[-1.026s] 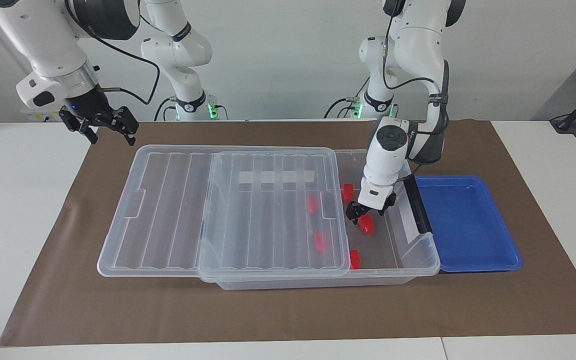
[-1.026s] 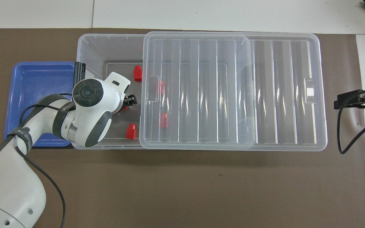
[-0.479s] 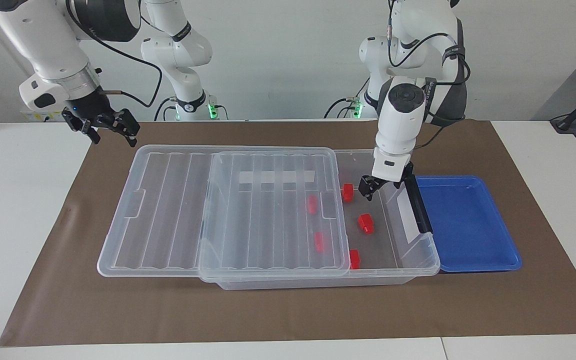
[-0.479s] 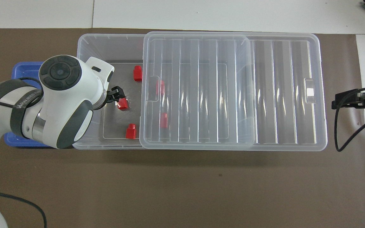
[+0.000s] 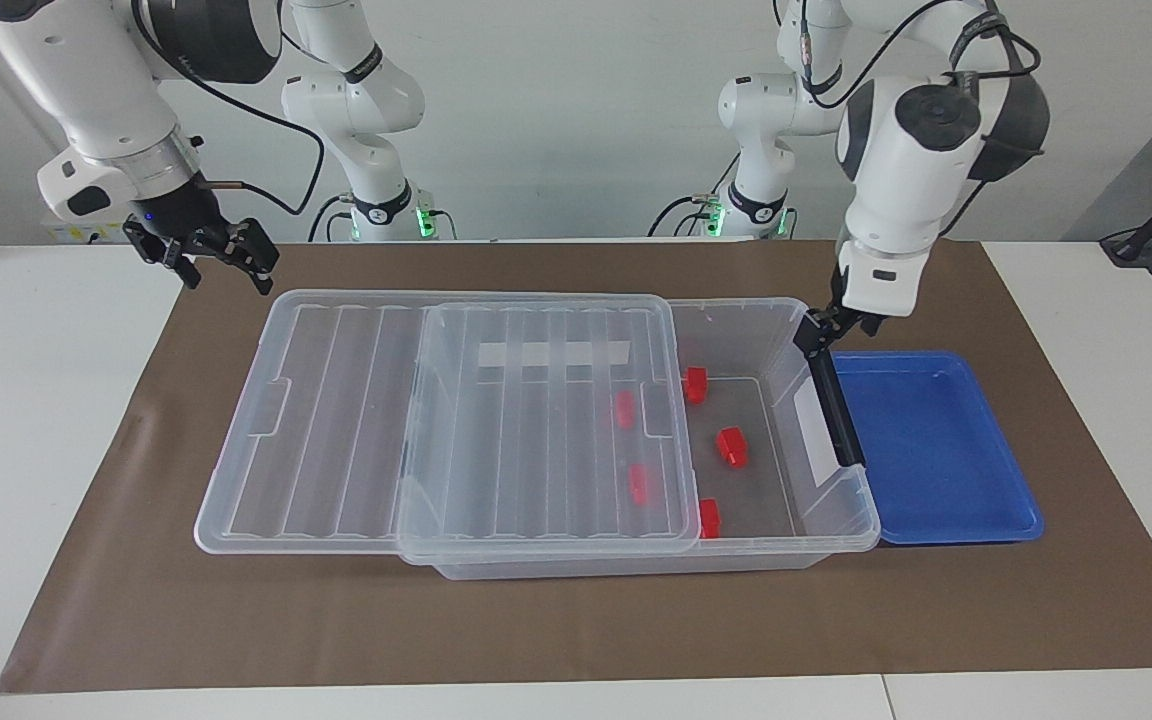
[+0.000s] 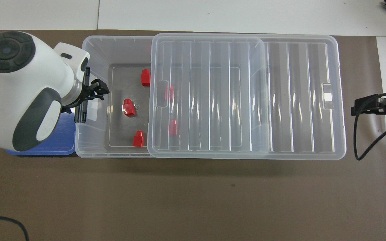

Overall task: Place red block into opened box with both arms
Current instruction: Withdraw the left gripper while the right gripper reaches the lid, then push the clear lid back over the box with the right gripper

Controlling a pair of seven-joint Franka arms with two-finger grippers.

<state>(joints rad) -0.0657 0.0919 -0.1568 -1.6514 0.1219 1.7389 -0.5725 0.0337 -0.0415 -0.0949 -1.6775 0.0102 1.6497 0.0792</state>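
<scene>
Inside the box [image 5: 841,500], on its bare floor, the red block [image 5: 732,446] lay released. Above the box's end wall hung the left gripper [image 5: 829,328], spread and empty; the right gripper [image 5: 204,252] waited over the mat, empty-handed. Placement looked finished; sliding the lid [image 5: 546,420] closed probably came next.

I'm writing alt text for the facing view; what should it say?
A clear box, its lid slid aside, holds five red blocks; the left gripper hangs above its latch end beside a blue tray.
</scene>
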